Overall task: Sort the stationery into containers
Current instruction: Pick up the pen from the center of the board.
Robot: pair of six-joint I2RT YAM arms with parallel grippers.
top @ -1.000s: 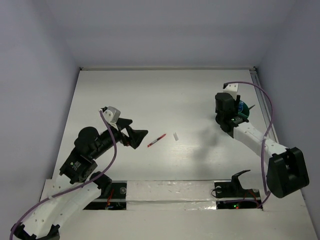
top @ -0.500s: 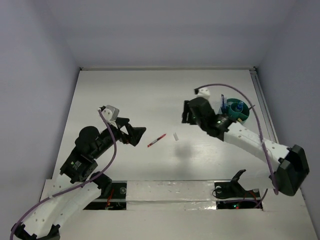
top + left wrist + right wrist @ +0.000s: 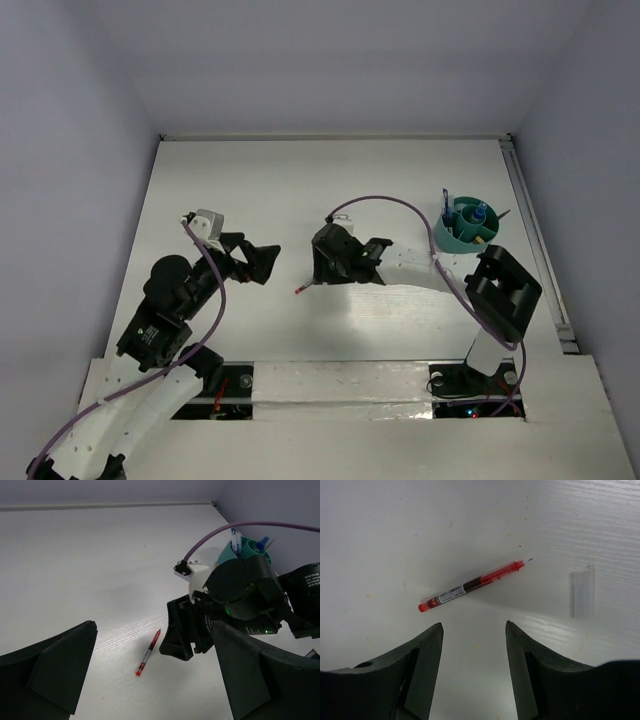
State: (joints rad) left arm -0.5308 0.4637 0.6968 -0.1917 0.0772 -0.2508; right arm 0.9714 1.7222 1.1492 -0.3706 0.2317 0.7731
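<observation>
Red translucent plastic is what you are looking at through the right wrist camera. The slim red pen, a straight tube with a dark core, a white printed label band and a fine needle tip, is lying flat and slanted on the white table. The table's matte top is showing a faint wood grain.

Your right gripper is hanging over the pen with its two smooth, wedge-shaped black fingers standing apart and nothing between them. The pen is lying just beyond the tips. Whether the tips are touching the table, you cannot tell.

Near the pen's tip, apart from it, a small whitish oblong block with a ridge along one edge is lying flat.

From above, the right gripper is covering most of the pen, leaving one red end poking out at its left. A purple cable is arching over that arm.

Your left gripper is pointing at the pen from the left, well apart from it, with its broad black jaws spread wide and empty.

Well off to the right, the round teal plastic tub is standing upright near the table's right edge. Inner walls are dividing it, and blue-capped pens are sticking up out of it.
</observation>
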